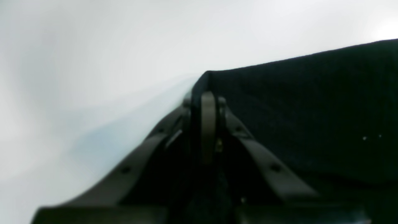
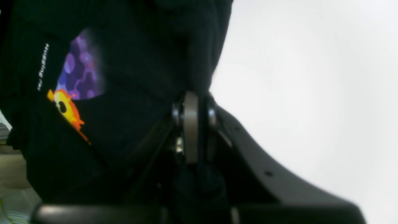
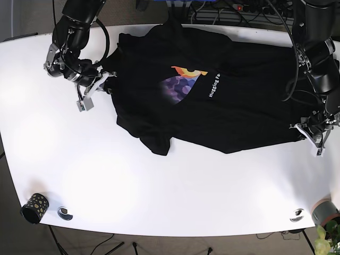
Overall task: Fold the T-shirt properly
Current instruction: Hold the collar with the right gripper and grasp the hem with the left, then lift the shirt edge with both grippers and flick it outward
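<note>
The only writing I can read sits on the black T-shirt point(image 3: 223, 106). In the base view, white lettering point(image 3: 212, 86) runs beside the purple and orange graphic point(image 3: 183, 82) on the chest, set at a slant. I make out "Hugging Fa" before a fold of the cloth covers the rest. In the right wrist view the same white line point(image 2: 43, 67) shows next to the purple patch, but it is too blurred for me to read a single letter. The left wrist view gives me no text at all.
</note>
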`<act>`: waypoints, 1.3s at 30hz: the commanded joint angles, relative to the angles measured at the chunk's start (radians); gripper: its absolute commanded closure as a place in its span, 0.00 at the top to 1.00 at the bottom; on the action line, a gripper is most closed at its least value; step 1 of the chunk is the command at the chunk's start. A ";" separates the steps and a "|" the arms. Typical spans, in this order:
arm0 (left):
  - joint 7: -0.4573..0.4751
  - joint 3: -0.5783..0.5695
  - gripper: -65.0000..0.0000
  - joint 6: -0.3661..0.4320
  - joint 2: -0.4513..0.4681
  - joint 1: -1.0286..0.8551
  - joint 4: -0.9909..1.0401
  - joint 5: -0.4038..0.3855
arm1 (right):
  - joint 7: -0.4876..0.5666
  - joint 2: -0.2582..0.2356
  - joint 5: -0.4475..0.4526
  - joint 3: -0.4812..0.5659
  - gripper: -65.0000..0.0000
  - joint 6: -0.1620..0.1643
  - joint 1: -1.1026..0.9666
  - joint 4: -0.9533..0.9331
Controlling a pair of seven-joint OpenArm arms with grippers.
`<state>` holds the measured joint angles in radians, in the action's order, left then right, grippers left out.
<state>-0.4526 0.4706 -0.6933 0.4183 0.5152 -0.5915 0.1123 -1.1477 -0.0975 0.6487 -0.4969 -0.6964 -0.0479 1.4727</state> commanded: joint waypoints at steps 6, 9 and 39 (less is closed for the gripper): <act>-0.013 0.000 0.00 -0.005 -0.020 -0.022 -0.249 -0.039 | 0.021 -0.077 0.015 0.083 0.00 -0.002 0.116 0.013; -0.084 0.000 0.00 -0.005 -0.020 -0.036 -0.341 -0.076 | 0.021 -0.120 0.015 0.090 0.00 -0.002 0.170 0.009; -0.440 -0.003 0.00 0.160 -0.103 0.426 -0.856 -0.092 | 0.018 -0.433 0.020 0.452 0.00 -0.002 1.089 -0.091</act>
<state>-0.9127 0.4652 -0.5499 0.2939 0.8948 -1.4250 0.0067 -1.1572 -0.5030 0.6697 -0.0509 -0.7078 0.9741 1.3655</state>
